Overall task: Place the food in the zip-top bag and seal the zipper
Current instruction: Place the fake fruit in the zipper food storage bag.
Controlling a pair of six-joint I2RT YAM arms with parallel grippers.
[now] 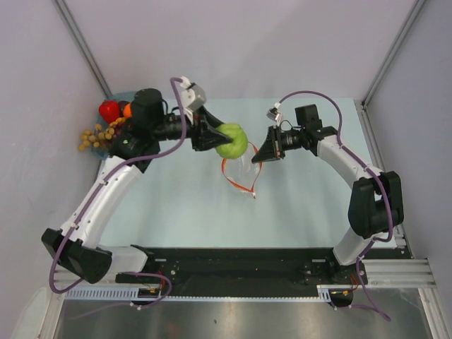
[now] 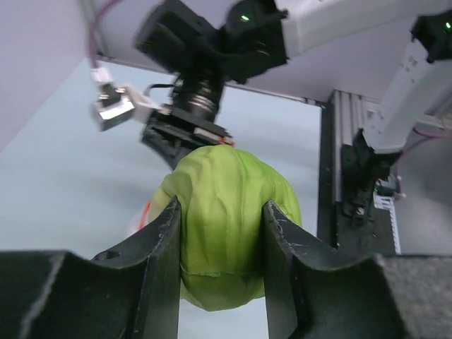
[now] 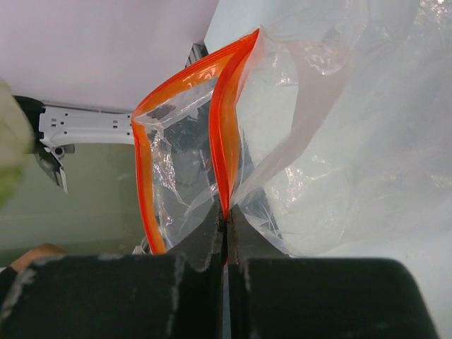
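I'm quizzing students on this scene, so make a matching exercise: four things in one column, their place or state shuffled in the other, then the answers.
1 green apple
2 zip-top bag
3 red apple
4 zipper

A at the table's far-left corner
B red-orange, unsealed
C clamped in the left end effector
D held up by the right end effector

Pairs: 1-C, 2-D, 3-A, 4-B

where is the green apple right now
The green apple is near the middle of the top view, held by the left gripper, beside the zip-top bag that the right gripper pinches.
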